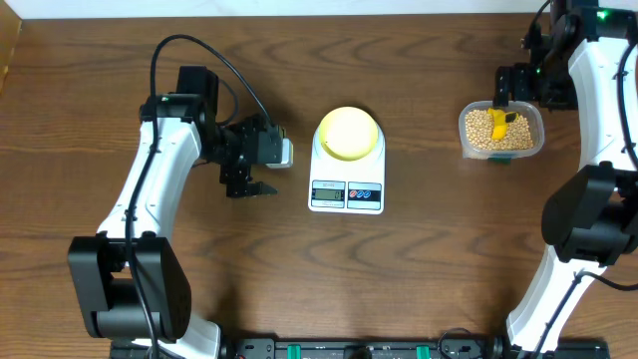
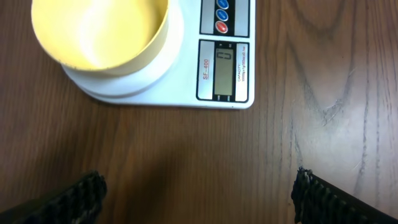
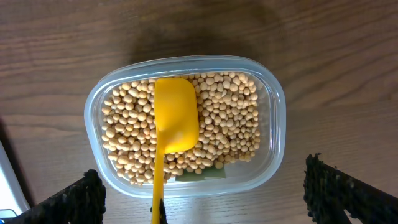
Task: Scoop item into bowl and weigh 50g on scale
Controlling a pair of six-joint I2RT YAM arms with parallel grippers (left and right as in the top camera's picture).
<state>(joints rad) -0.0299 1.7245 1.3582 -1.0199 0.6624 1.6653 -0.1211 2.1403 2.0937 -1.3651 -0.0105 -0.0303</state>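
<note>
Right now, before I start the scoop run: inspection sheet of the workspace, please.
Surface: brown wood-grain table.
Job's things: empty bowl sits on the scale, whose display reads zero. Beans fill the clear container; the yellow scoop lies on them.
Clutter: nothing seen.
Grippers: left gripper open, empty, facing the scale. Right gripper open, empty, above the container; the scoop handle lies between its fingers, not touching.
Cables: black cable loops off the left arm.
Surroundings: pale strip at the far edge, black rail at the near edge.
</note>
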